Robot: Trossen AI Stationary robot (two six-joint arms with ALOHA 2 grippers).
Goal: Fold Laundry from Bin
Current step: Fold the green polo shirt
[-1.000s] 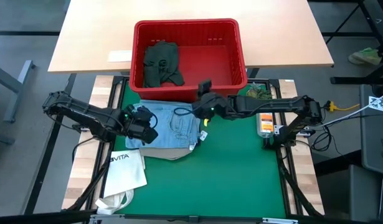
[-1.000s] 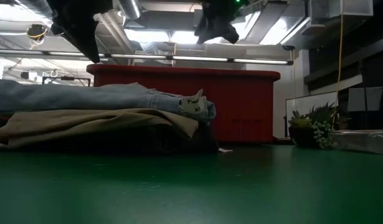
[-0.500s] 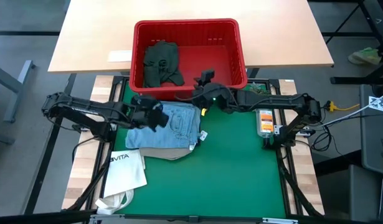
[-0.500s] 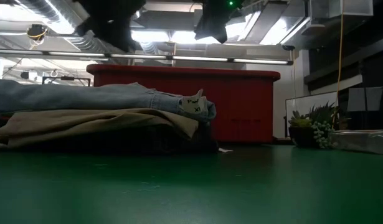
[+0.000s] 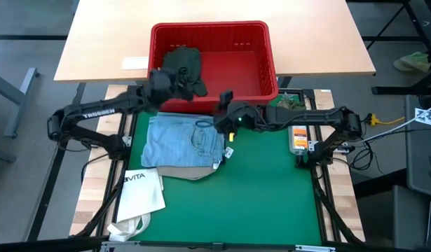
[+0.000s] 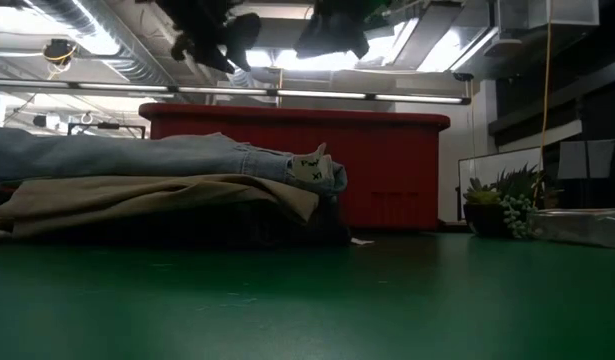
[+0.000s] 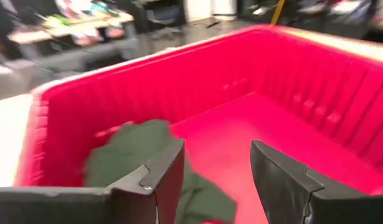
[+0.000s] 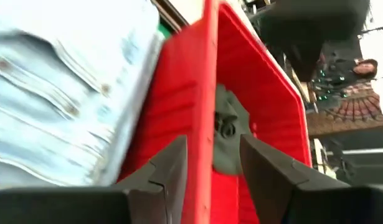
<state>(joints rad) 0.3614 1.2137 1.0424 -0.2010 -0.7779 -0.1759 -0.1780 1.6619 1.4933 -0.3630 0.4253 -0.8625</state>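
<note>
Left gripper (image 5: pixel 161 84) has swung up from the folded stack to the bin's (image 5: pixel 271 52) near-left rim, upper centre of the high view; fingers went from clenched to spread, holding nothing. Dark green piece (image 5: pixel 181 70) lies in the bin's left half, just ahead of it: probably the next pick. Right gripper (image 5: pixel 226 99) hovers at the bin's front wall, jaws apart, empty. Light blue jeans (image 5: pixel 183 140) sit folded on khaki trousers (image 5: pixel 190 171), centre-left.
</note>
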